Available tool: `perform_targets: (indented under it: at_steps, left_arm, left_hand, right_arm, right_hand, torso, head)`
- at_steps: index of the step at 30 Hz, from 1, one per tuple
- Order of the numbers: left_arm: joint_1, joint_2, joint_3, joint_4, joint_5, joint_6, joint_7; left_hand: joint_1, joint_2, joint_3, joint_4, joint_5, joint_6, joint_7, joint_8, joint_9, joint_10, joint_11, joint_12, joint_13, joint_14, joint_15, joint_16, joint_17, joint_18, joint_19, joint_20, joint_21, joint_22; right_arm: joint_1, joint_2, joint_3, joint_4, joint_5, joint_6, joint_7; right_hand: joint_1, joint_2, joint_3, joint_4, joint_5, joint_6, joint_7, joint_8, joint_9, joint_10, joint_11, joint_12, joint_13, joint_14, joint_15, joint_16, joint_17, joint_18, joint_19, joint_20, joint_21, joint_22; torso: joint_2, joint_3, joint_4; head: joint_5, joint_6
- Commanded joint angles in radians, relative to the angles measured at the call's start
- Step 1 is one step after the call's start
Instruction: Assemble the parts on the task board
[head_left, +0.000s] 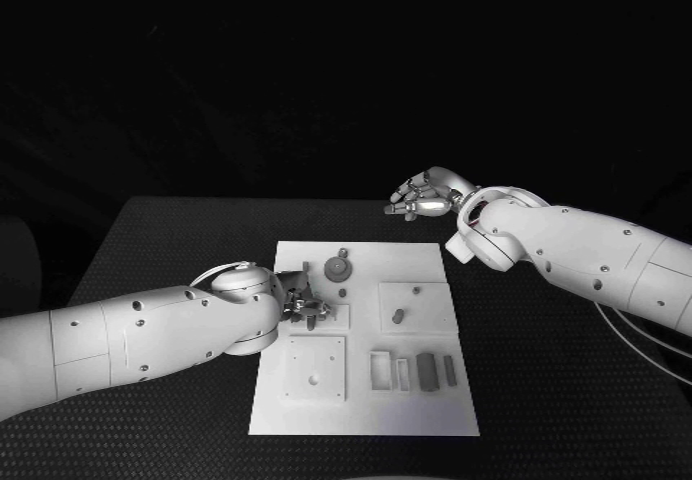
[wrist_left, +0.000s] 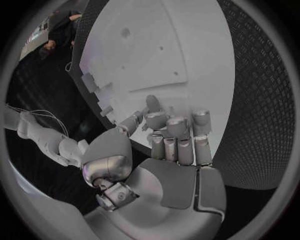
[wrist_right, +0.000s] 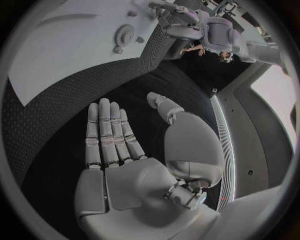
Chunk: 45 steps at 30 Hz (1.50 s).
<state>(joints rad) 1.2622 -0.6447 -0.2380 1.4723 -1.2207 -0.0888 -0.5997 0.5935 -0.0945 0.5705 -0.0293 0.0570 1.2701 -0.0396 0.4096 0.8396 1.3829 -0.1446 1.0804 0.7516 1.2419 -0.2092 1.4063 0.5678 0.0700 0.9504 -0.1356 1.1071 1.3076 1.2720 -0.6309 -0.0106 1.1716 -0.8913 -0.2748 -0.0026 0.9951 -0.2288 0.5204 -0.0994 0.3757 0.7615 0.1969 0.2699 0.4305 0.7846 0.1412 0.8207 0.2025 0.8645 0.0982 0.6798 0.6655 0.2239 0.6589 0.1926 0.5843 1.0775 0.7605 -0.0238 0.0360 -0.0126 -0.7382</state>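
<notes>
Nearest you in the head view is the front edge of the task board (head_left: 361, 425), and just above it the front row of fittings: a square plate with small holes (head_left: 315, 368) on the left, a small open frame (head_left: 384, 368) and two upright dark bars (head_left: 427, 368) to its right.

Your left hand (head_left: 303, 306) is the one that matters. It sits over the board's left-middle area, fingers bent down over the small raised block (head_left: 329, 316) there. In the left wrist view the fingertips (wrist_left: 156, 119) hover near a small upright part (wrist_left: 152, 102) standing on the white surface, so I judge this hand is not pinching that part (the gap itself is partly hidden by the fingers). The part's long axis points up from the board, directly under the fingertips, so any next move looks to be straight down or straight up, not sideways.

Close beyond that hand lie a round disc part (head_left: 336, 268) and a thin dark peg (head_left: 306, 267); both are near enough to be knocked by a sideways sweep. A second raised square (head_left: 415, 305) with a small upright piece (head_left: 398, 316) lies to the right, well apart from the hand.

Your right hand (head_left: 423, 197) hangs off the board beyond its far right corner, fingers loosely apart and holding nothing; the right wrist view shows its palm (wrist_right: 134, 182) flat and bare above black table (wrist_right: 69, 115).
</notes>
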Motion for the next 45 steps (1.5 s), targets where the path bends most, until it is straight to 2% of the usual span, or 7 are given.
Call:
perform_targets:
  at_steps: [1,7,13,20,24,30,45]
  left_arm:
    - [0.0,0.0,0.001,0.001,0.005,-0.02,0.006]
    - [0.0,-0.004,0.004,0.005,0.01,-0.021,0.005]
    - [0.001,-0.017,0.011,0.014,0.031,-0.028,0.01]
    - [0.03,-0.032,0.081,0.008,0.194,0.075,0.054]
    - [0.102,-0.033,0.082,-0.044,0.288,0.105,0.064]
    - [0.159,-0.003,0.083,-0.167,0.38,0.086,0.086]
    - [0.169,0.13,0.082,-0.446,0.239,0.172,0.133]
  left_hand:
    - [-0.004,-0.017,0.0,0.013,-0.006,-0.009,0.0,0.005,0.0,0.001,-0.003,0.004,-0.002,0.0,-0.009,0.001,-0.001,0.014,-0.003,-0.137,-0.006,0.013]
    - [-0.028,-0.08,0.012,0.073,-0.008,-0.012,0.0,0.008,0.006,0.001,-0.003,0.006,0.0,-0.004,-0.012,0.004,0.001,0.017,-0.004,-0.138,-0.006,0.013]
    - [-0.04,-0.049,-0.09,0.038,-0.008,-0.021,-0.001,0.011,0.015,-0.005,-0.004,0.009,0.005,-0.013,-0.016,0.008,0.005,0.023,-0.019,-0.138,-0.004,0.016]
    - [-0.008,-0.047,-0.109,0.013,-0.007,-0.047,0.006,-0.001,0.014,-0.018,0.002,-0.009,-0.003,-0.033,-0.023,-0.011,-0.004,0.025,-0.03,-0.135,-0.012,0.01]
    - [0.041,-0.02,-0.116,-0.021,-0.007,-0.117,0.041,-0.042,-0.002,-0.058,0.037,-0.096,-0.05,-0.085,0.01,-0.089,-0.042,0.005,-0.079,-0.113,-0.07,-0.015]
    - [0.113,0.012,-0.106,-0.068,0.02,-0.239,0.094,-0.114,-0.043,-0.128,0.088,-0.182,-0.088,-0.15,0.063,-0.167,-0.082,-0.026,-0.136,-0.086,-0.135,-0.04]
    - [0.179,0.01,-0.106,-0.113,0.028,-0.298,0.13,-0.13,-0.072,-0.203,0.126,-0.303,-0.132,-0.229,0.139,-0.273,-0.127,-0.061,-0.219,-0.034,-0.235,-0.065]
  right_arm:
    - [-0.001,0.0,0.0,0.0,-0.001,0.013,0.006]
    - [-0.004,-0.001,0.0,-0.001,-0.001,0.011,0.006]
    - [-0.006,-0.001,0.0,-0.002,-0.001,0.01,0.006]
    - [-0.007,-0.014,0.0,-0.005,-0.001,0.005,0.006]
    - [-0.007,-0.011,-0.002,-0.014,0.003,0.008,0.005]
    - [-0.007,-0.009,-0.002,-0.014,0.003,0.003,0.009]
    - [-0.008,-0.006,-0.002,-0.018,0.005,-0.012,0.015]
  right_hand:
    - [-0.006,0.002,-0.002,0.005,0.007,-0.007,0.026,0.005,-0.001,-0.009,0.001,0.004,-0.001,-0.008,0.003,0.003,-0.001,0.017,-0.002,0.007,-0.005,0.001]
    - [-0.006,0.002,-0.002,0.005,0.007,-0.008,0.026,0.005,-0.001,-0.01,0.001,0.004,-0.002,-0.009,0.003,0.003,-0.002,0.017,-0.003,0.007,-0.006,0.001]
    - [-0.007,0.002,-0.003,0.005,0.006,-0.008,0.026,0.005,-0.002,-0.011,0.001,0.004,-0.003,-0.011,0.004,0.002,-0.003,0.016,-0.005,0.008,-0.007,0.002]
    - [-0.006,0.002,-0.003,0.005,0.006,-0.008,0.026,0.005,-0.002,-0.011,0.001,0.005,-0.004,-0.012,0.004,0.002,-0.003,0.016,-0.006,0.008,-0.007,0.002]
    - [-0.006,0.001,-0.003,0.005,0.006,-0.008,0.026,0.005,-0.002,-0.011,0.001,0.005,-0.004,-0.012,0.004,0.002,-0.003,0.016,-0.006,0.008,-0.007,0.002]
    - [-0.005,0.002,-0.003,0.004,0.006,-0.008,0.026,0.005,-0.002,-0.011,0.001,0.005,-0.005,-0.012,0.004,0.002,-0.003,0.017,-0.006,0.008,-0.007,0.003]
    - [-0.004,0.002,-0.003,0.004,0.006,-0.008,0.026,0.006,-0.003,-0.011,0.001,0.006,-0.006,-0.013,0.004,0.003,-0.003,0.017,-0.006,0.008,-0.007,0.003]
  torso:
    - [0.0,-0.0001,0.0006]
    - [0.0,-0.0002,-0.0005]
    - [0.0,0.0001,0.0]
    - [-0.002,0.0001,0.0016]
    - [-0.002,-0.0028,-0.0003]
    - [0.0,0.0014,-0.0019]
    - [0.002,-0.0014,0.0008]
  head:
    - [0.0,0.0]
    - [0.001,0.0]
    - [0.001,0.003]
    - [-0.005,0.023]
    - [-0.005,0.036]
    - [-0.002,0.052]
    - [-0.002,0.069]
